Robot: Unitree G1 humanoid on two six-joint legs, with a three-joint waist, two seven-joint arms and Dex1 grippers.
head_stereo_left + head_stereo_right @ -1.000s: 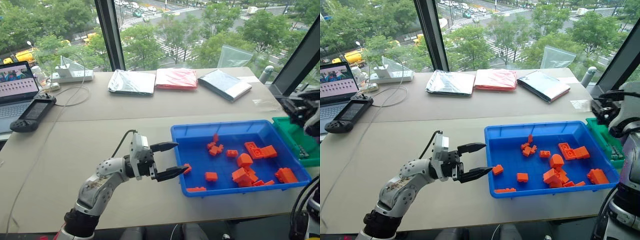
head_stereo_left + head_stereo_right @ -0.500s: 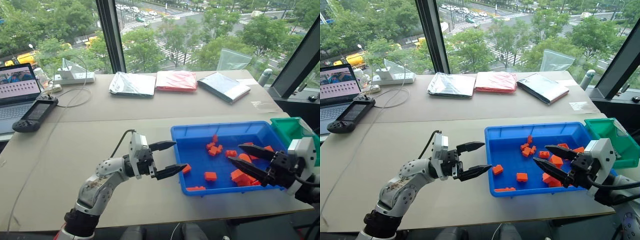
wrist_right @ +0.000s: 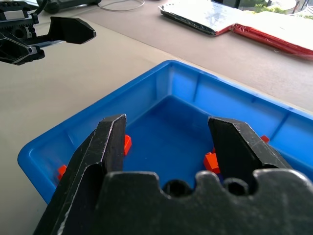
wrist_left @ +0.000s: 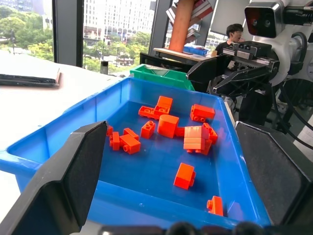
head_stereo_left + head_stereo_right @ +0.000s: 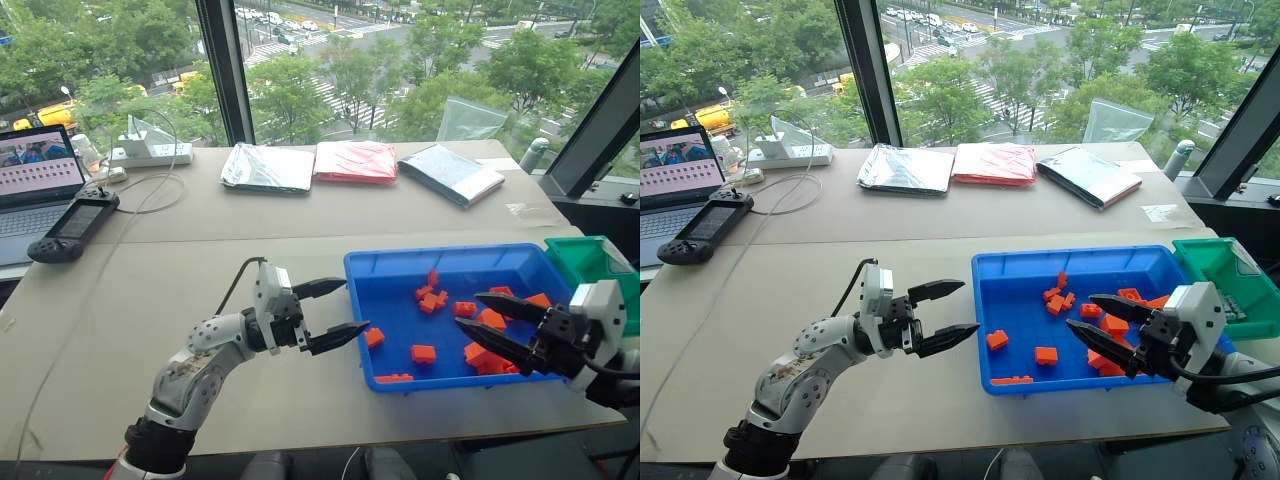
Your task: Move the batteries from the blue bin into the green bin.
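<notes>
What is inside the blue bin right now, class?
Scattered orange bricks lie in the blue bin. No batteries show among them; the right gripper covers part of the pile, so anything beneath it stays hidden.

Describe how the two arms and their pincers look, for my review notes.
The left arm is silver-grey metal in rounded segments, with a black cuff near its base and a white wrist block. A black cable loops from that block. Its left pincer has two black, tapered fingers. The right pincer has the same black fingers on a black mount, backed by a white block.
</notes>
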